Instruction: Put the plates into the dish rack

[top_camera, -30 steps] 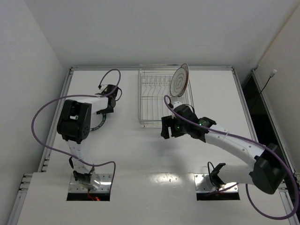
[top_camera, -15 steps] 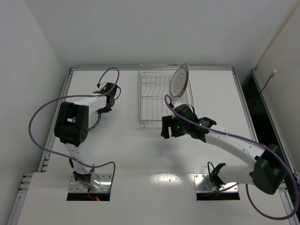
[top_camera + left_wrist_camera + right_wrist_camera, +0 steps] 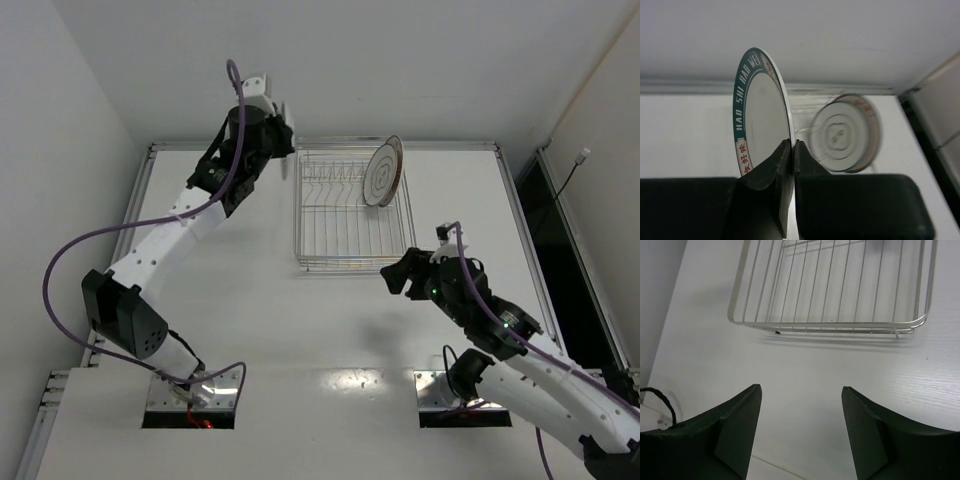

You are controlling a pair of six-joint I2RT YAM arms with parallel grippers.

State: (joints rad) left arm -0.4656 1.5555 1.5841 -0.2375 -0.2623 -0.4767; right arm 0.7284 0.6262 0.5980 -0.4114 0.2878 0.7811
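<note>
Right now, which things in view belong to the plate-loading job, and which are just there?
Job:
- green-rimmed plate, clamped in the left gripper
- ringed plate, standing in the dish rack
- right gripper, open and empty

Not the job:
- purple cables
- white table

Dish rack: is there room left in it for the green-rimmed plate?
Yes. The dish rack is bare along its left side and whole near half, up to the front wire. Only its far right corner is crowded, by a standing ringed plate. The left end effector grips the green-rimmed plate.
</note>
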